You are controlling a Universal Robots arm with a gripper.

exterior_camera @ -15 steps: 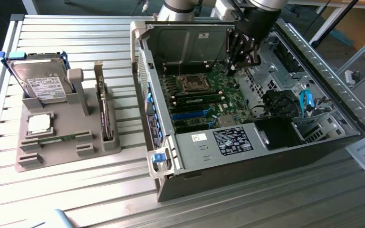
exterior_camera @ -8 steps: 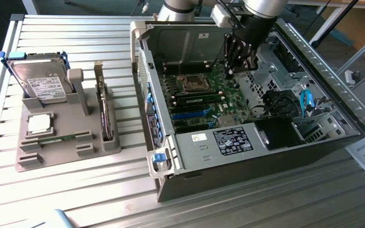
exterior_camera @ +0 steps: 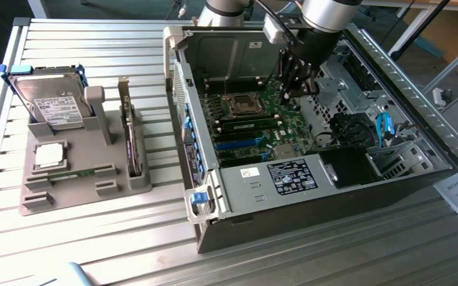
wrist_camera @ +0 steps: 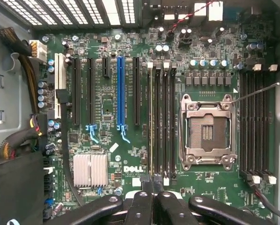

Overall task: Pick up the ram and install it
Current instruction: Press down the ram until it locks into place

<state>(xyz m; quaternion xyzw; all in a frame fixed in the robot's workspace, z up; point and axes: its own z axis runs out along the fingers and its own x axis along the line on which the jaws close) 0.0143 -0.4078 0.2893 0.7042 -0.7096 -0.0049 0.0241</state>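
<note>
Lying nearest, the slatted tabletop is carrying an open case on its side, and a labelled power supply is sitting at the case's near end. On the exterior view's left, a grey holder is resting on the tabletop near the case. The ram is standing on edge in a memory slot on the motherboard, its end just by the fingers, and another ram is lying flat in a groove in the holder's near part, well apart from the fingers. Just behind that other ram a silver chip is sitting in a square recess, and farther back a hard drive is leaning tilted in its cradle. A thin board is standing on edge along the holder's side nearest the case. Inside the case, beyond the power supply, the motherboard is lying flat, with a blue slot, then dark memory slots, then the empty socket. Farther still, the arm is reaching down into the case, and the fingers are hanging over the motherboard, to the exterior view's right of the socket. In the wrist view the fingers are pressing together tip to tip, above the end of the memory slots that are running between the blue slot and the socket.
</note>
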